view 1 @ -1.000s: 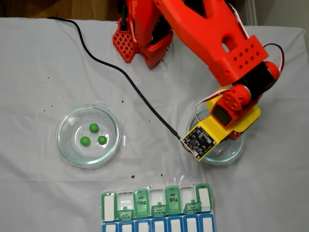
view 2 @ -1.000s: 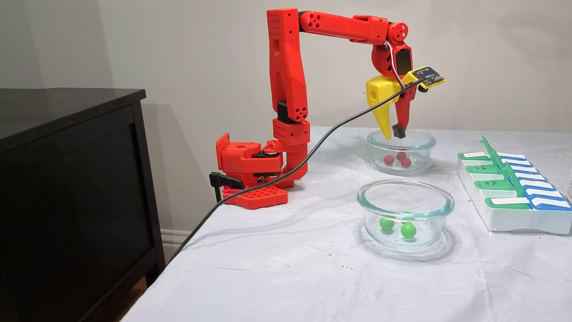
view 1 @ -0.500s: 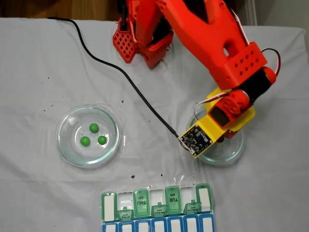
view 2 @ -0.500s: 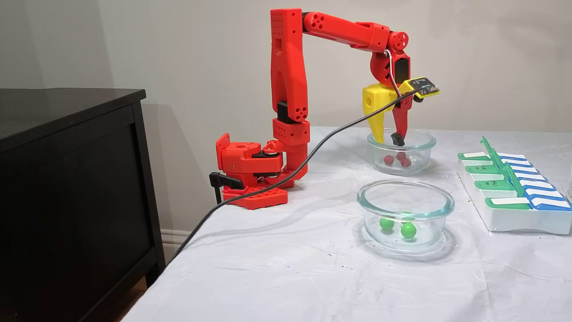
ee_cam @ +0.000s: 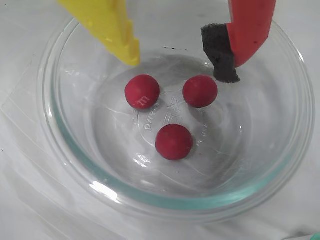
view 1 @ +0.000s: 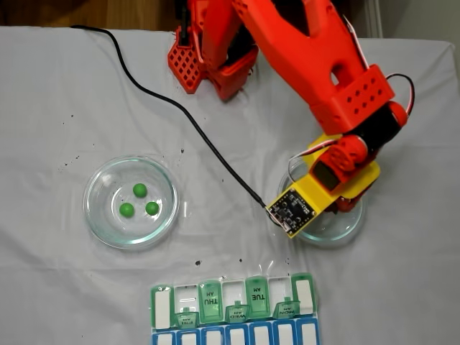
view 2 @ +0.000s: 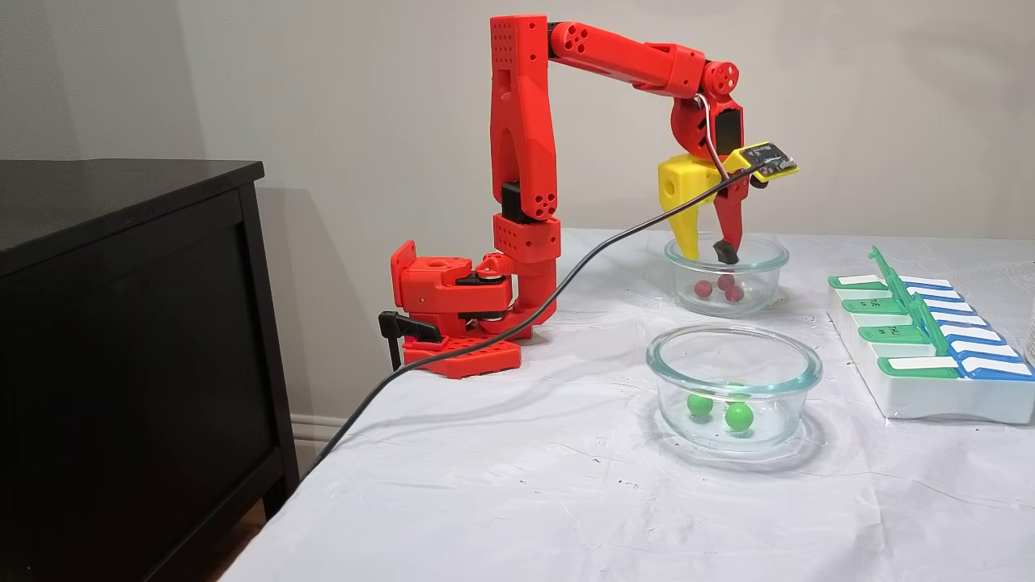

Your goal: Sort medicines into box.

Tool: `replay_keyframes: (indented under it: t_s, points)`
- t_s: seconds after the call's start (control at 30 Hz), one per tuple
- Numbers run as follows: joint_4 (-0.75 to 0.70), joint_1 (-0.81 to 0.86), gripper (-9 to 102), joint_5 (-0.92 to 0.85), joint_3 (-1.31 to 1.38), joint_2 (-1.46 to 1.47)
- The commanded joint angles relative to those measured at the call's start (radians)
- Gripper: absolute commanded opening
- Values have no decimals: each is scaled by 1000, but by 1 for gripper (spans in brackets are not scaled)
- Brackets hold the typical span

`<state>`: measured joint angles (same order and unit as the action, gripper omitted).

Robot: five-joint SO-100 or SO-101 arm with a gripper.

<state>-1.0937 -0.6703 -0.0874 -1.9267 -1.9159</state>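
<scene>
It looked like a room in a home: a table [view 2: 517, 501] draped in a white cloth [view 1: 65, 287] stood against a plain beige wall [view 2: 340, 97] with a white baseboard [view 2: 311, 427], beside a dark wooden cabinet [view 2: 121, 323], with wood flooring [view 1: 86, 13] behind.

On the pill organiser [view 1: 233, 313] in a fixed view, two translucent green lids carry readable day labels, printed upside down to that camera: "THU AM" on one lid [view 1: 210, 296] and "TUE AM" on another [view 1: 257, 294]. Smaller lids stood up beside them bear lettering too small to read for certain. One red ball [ee_cam: 142, 92] shows a faint pale mark, an "m".
</scene>
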Motion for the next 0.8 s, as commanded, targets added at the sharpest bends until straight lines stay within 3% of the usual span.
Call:
replay_keyframes:
  t_s: [0.0, 0.77]
  points:
    - [21, 12, 24, 6, 15, -46]
    - [146, 3, 18, 9, -48, 9]
